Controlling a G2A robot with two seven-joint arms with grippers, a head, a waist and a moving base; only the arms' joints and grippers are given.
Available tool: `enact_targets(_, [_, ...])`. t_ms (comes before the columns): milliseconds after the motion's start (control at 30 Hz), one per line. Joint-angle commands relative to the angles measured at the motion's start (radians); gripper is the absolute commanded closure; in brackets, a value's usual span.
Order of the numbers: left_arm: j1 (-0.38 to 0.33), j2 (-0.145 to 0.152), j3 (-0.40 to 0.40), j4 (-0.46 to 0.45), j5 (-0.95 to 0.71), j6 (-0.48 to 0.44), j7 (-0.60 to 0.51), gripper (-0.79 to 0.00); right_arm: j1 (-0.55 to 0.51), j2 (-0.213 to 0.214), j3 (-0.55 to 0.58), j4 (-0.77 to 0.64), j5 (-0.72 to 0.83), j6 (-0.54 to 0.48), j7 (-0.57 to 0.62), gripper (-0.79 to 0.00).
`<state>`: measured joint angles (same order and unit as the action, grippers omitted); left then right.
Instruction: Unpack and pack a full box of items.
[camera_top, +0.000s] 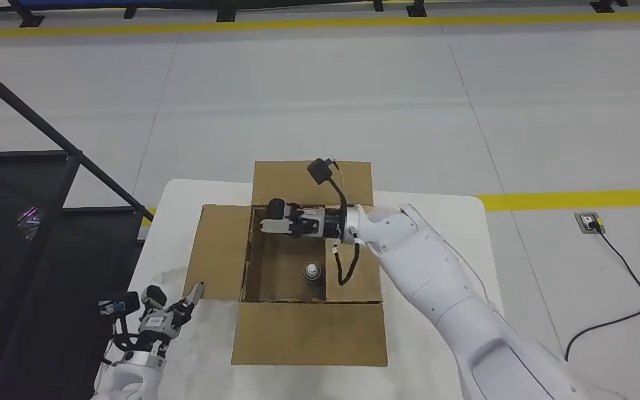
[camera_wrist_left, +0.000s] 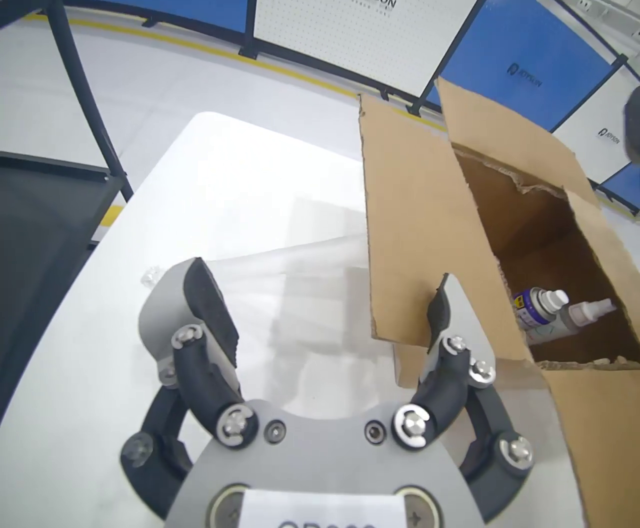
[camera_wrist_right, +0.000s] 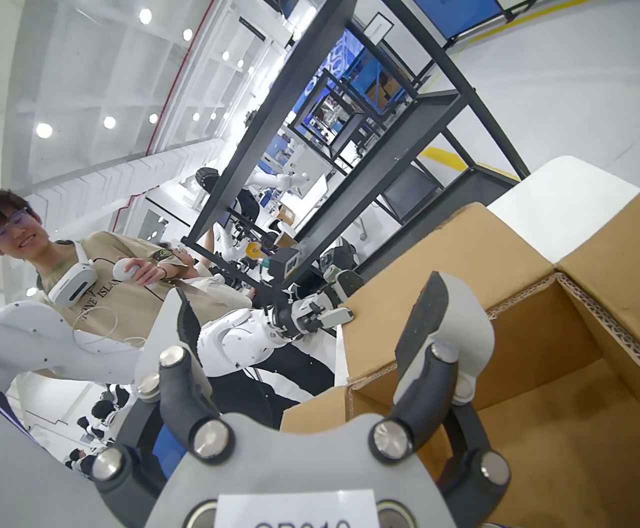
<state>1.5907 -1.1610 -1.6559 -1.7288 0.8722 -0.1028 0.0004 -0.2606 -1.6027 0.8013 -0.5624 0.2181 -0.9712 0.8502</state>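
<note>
White table (camera_top: 185, 230) carries the box (camera_top: 310, 335), flaps splayed for access; we hold the right gripper (camera_top: 270, 220), jaws apart, near its bottle (camera_top: 313, 272), left gripper (camera_top: 176, 298) spread wide lower left

"What does the cardboard box (camera_top: 262, 266) look like?"

"Brown, open, flaps spread outward, just beside the left claw (camera_wrist_left: 320, 295). The right claw (camera_top: 268, 219) hangs over its far corner."

"Anything in it?"

"A blue-labelled spray can (camera_wrist_left: 537, 306) and a small pale spray bottle (camera_wrist_left: 589, 312), touching, down on the floor."
</note>
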Motion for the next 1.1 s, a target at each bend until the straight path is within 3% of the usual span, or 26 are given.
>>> enact_targets(0, [-0.008, 0.001, -0.001, 0.016, 0.002, -0.009, -0.02, -0.785, -0.031, 0.03, 0.014, -0.067, -0.009, -0.003, -0.004, -0.785])
enact_targets(267, [-0.009, 0.003, -0.027, 0.042, 0.001, -0.037, -0.038, -0.785, -0.197, 0.162, 0.164, -0.369, -0.05, 0.06, 0.059, -0.785])
enact_targets(433, [-0.005, 0.004, -0.043, 0.047, -0.007, -0.061, -0.045, -0.785, -0.297, 0.208, 0.247, -0.543, -0.071, 0.145, 0.104, -0.785])
enact_targets(600, [0.015, 0.006, -0.072, 0.028, -0.027, -0.112, -0.033, -0.785, -0.344, 0.229, 0.279, -0.62, -0.101, 0.247, 0.12, -0.785])
enact_targets(800, [0.062, 0.012, -0.146, -0.044, -0.103, -0.227, -0.027, -0.785, -0.344, 0.229, 0.279, -0.62, -0.101, 0.247, 0.12, -0.785])
enact_targets(1067, [0.132, 0.014, -0.25, -0.201, -0.226, -0.292, -0.024, -0.785, -0.37, 0.233, 0.291, -0.638, -0.112, 0.24, 0.082, -0.785])
